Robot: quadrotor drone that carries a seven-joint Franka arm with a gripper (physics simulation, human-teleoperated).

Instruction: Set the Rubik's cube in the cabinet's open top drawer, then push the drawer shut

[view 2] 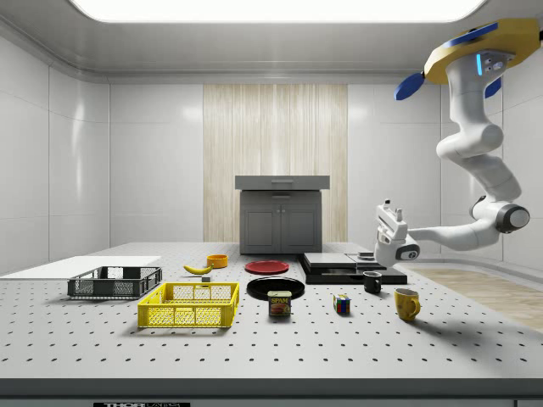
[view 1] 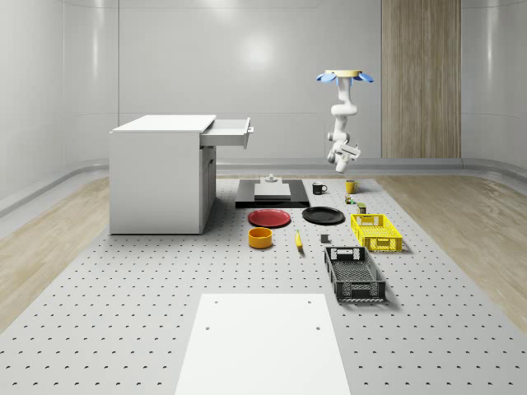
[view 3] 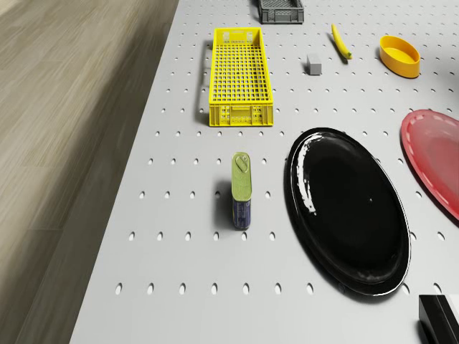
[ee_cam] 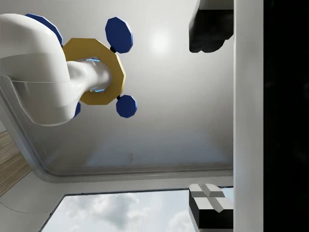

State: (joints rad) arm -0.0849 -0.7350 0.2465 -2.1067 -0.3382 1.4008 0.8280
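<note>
Item: worktop, grey, matte, perforated with regular rows of holes. Item: cabinet, white, boxy, its top drawer pulled out toward the whole-scene view's right. Item: Rubik's cube, small, multicoloured, faceted, resting on the worktop between the tin can and the yellow mug. Item: yellow crate, latticed plastic, oblong. Item: black plate, glossy, round, beside a red plate. Item: my drone body, gold hexagon with blue rotors, hovering high above the worktop's far end, well apart from the cabinet. Item: my arm, white, smooth, jointed, dropping from the drone, bending at the elbow and reaching level toward the side view's left. Item: my gripper, raised above the black mug, tilted upward; the cube lies below it and nearer the side camera, untouched. Fingers: dark, blocky, spread apart, holding nothing.
</note>
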